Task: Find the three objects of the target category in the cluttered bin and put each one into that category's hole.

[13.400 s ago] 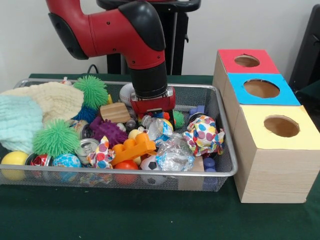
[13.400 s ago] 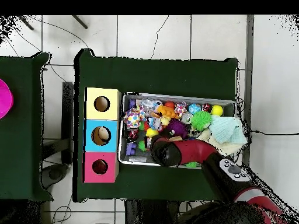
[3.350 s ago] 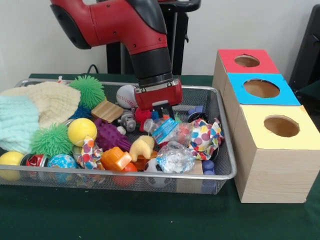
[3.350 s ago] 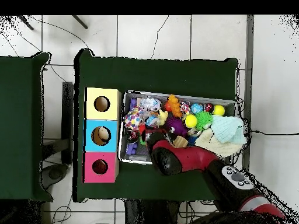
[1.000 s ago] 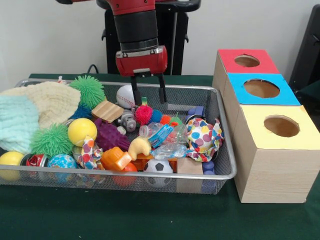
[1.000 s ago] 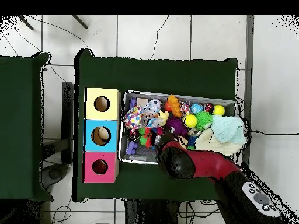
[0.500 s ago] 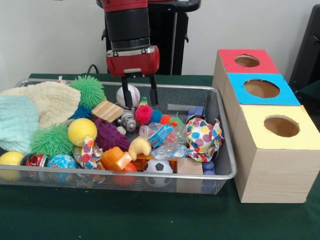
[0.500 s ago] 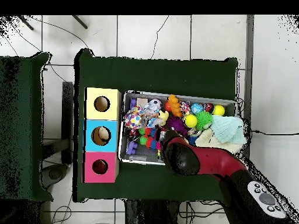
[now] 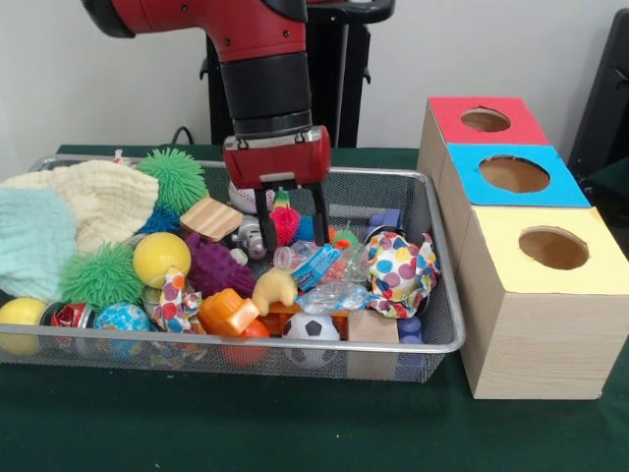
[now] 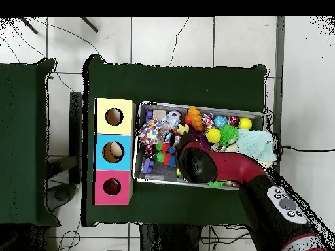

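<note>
Plush toy [image 9: 274, 288], tan and soft, lies near the bin's [image 9: 444, 346] front, beside an orange block [image 9: 227, 311]. Gripper [image 9: 290, 229] hovers farther back, jaws apart, a red spiky ball [image 9: 284, 221] between them, seemingly unclamped. Better to come forward and pinch the plush body squarely. Red box hole [image 9: 486, 120] waits.

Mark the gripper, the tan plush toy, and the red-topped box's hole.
gripper [image 9: 291, 218]: front view, midway between fingertips.
tan plush toy [image 9: 274, 289]: front view, its body.
red-topped box's hole [image 9: 486, 120]: front view, dark opening.
</note>
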Robot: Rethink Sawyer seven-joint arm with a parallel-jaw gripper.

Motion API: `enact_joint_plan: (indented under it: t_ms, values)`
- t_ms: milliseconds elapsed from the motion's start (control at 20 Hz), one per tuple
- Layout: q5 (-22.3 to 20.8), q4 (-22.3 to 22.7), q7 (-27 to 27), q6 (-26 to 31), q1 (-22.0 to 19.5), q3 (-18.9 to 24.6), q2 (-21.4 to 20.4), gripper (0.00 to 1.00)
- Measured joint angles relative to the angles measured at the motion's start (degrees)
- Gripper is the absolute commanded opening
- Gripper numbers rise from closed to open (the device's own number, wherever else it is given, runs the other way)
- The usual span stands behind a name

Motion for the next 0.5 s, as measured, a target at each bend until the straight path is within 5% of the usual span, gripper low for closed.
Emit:
enact_joint_plan:
  t_ms: [500]
  values:
    - [0.0, -3.5, 0.0, 0.0, 1.5, -0.9, 3.8, 1.00]
